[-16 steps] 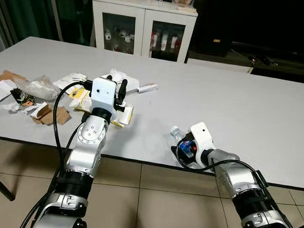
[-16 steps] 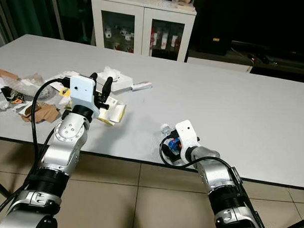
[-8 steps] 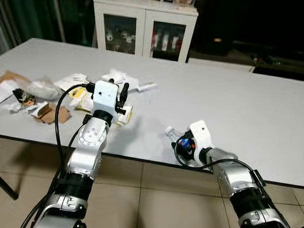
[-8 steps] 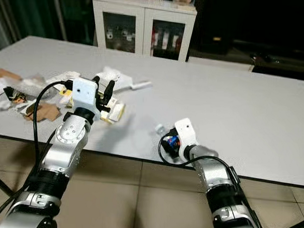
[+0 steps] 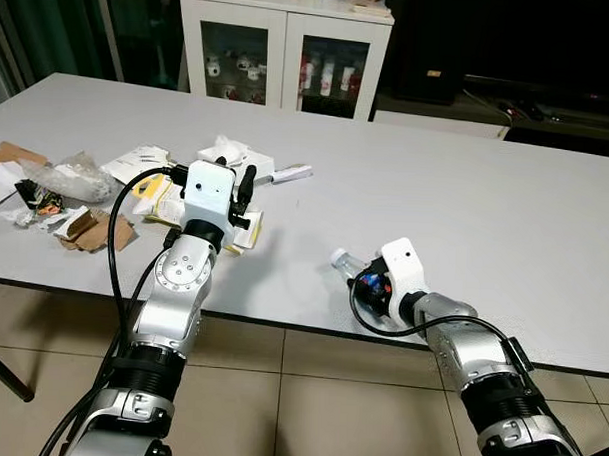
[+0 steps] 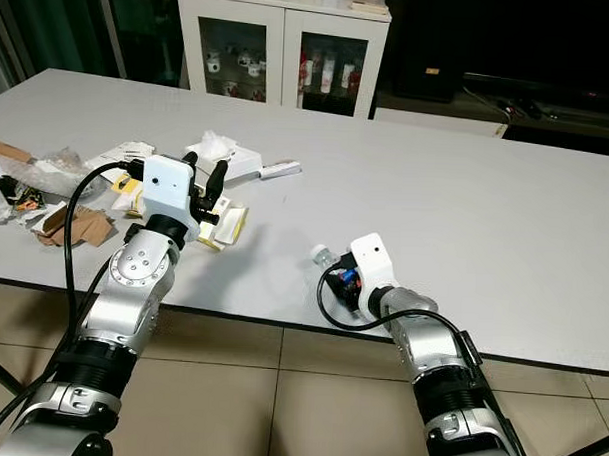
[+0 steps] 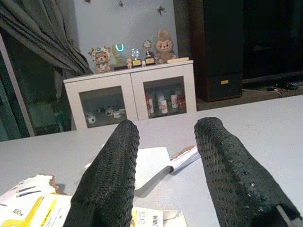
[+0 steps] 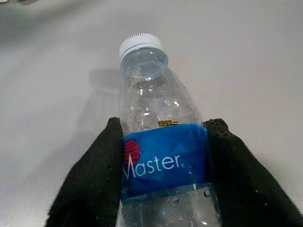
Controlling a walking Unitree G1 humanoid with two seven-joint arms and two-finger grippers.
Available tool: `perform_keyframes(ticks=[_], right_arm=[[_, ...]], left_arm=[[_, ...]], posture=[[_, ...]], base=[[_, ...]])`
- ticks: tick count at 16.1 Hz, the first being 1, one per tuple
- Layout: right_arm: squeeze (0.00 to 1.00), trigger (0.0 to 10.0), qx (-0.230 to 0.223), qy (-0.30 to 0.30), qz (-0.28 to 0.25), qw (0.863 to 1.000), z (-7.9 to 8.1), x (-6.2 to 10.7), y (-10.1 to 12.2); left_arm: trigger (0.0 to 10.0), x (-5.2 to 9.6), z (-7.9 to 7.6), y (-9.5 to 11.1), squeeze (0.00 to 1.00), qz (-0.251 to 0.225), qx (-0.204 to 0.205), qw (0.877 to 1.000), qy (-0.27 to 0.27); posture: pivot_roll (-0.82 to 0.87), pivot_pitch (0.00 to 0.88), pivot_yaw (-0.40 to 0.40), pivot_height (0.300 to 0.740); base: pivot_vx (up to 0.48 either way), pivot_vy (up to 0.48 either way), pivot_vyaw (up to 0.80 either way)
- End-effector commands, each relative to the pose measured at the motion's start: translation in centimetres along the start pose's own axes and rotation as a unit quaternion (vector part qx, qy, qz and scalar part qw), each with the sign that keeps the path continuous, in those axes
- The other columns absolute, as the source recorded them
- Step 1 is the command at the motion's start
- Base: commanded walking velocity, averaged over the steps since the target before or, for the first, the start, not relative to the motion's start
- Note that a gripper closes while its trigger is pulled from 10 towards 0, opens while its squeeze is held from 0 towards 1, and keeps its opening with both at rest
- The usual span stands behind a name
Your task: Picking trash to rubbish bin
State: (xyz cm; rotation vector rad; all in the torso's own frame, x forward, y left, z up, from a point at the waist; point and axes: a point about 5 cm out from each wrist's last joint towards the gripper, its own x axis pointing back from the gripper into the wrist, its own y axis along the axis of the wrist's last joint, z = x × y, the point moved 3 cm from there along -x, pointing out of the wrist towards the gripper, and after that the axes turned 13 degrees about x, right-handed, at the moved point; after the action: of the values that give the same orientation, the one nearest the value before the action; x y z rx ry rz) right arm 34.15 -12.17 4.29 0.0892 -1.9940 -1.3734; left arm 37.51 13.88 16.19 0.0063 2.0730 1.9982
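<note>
Left eye view: the right gripper (image 5: 368, 283) holds a clear plastic bottle (image 5: 355, 272) just inside the near edge of the white table (image 5: 465, 204), the white cap pointing toward the robot's left. Wide bare tabletop lies beyond and to the right of it. The left gripper (image 5: 241, 186) hovers over yellow and white packets (image 5: 246, 229), with a heap of paper and cardboard scraps (image 5: 70, 195) spread toward the left edge.

Right eye view: a white cabinet (image 6: 281, 47) stands behind the table's far edge, and tiled floor (image 6: 279, 397) shows under the near edge between the two arms.

Left wrist view: the two black fingers (image 7: 111, 179) stand apart with nothing between them, above a yellow packet (image 7: 38, 213); a folded white paper (image 7: 154, 163) lies ahead on open table.

Right wrist view: both fingers (image 8: 90, 184) press the blue label of the bottle (image 8: 158, 156), which lies on bare table with its cap away from the wrist.
</note>
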Motion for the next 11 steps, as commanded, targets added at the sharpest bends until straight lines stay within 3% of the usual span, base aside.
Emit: perform_keyframes(ticks=[1,3,5,6,7,10,11], right_arm=[[0.0,0.0,-0.036,0.026,0.088,0.995,1.8,0.3,-5.1],[0.0,0.0,-0.037,0.024,0.081,0.996,1.7,0.2,-4.8],[0.0,0.0,-0.042,0.008,0.033,0.999,1.3,0.0,-2.9],[0.0,2.4,-0.042,-0.003,0.013,0.999,0.9,-0.1,-2.1],[0.0,10.0,-0.064,-0.036,-0.045,0.996,-0.1,0.0,0.2],[0.0,10.0,-0.106,-0.068,-0.175,0.977,-1.5,1.0,5.3],[0.0,10.0,-0.129,-0.072,-0.225,0.963,-2.0,1.6,7.3]], left_arm=[[10.0,-0.2,-0.4,0.0,0.0,0.005,-0.004,1.0,-0.007],[10.0,-0.2,-0.3,0.0,0.0,0.005,-0.005,1.0,-0.005],[10.0,-0.2,-0.3,0.0,0.0,0.005,-0.004,1.0,-0.003],[10.0,-0.2,-0.2,0.0,0.0,0.004,-0.002,1.0,-0.002],[10.0,-0.2,-0.2,0.0,0.0,0.004,0.0,1.0,0.0],[10.0,-0.2,-0.1,0.0,0.0,0.003,0.002,1.0,0.002],[10.0,-0.3,0.0,0.0,0.0,0.001,0.003,1.0,0.004]], posture=[[0.01,0.019,-0.029,0.74],[0.01,0.02,-0.03,0.74],[0.01,0.021,-0.029,0.74],[0.01,0.021,-0.029,0.74],[0.01,0.021,-0.028,0.74],[0.01,0.023,-0.025,0.74],[0.01,0.023,-0.025,0.74]], base=[[0.0,0.0,0.0],[0.0,0.0,0.0],[0.0,0.0,0.0],[0.0,0.0,0.0],[0.0,0.0,0.0],[0.0,0.0,0.0],[0.0,0.0,0.0]])
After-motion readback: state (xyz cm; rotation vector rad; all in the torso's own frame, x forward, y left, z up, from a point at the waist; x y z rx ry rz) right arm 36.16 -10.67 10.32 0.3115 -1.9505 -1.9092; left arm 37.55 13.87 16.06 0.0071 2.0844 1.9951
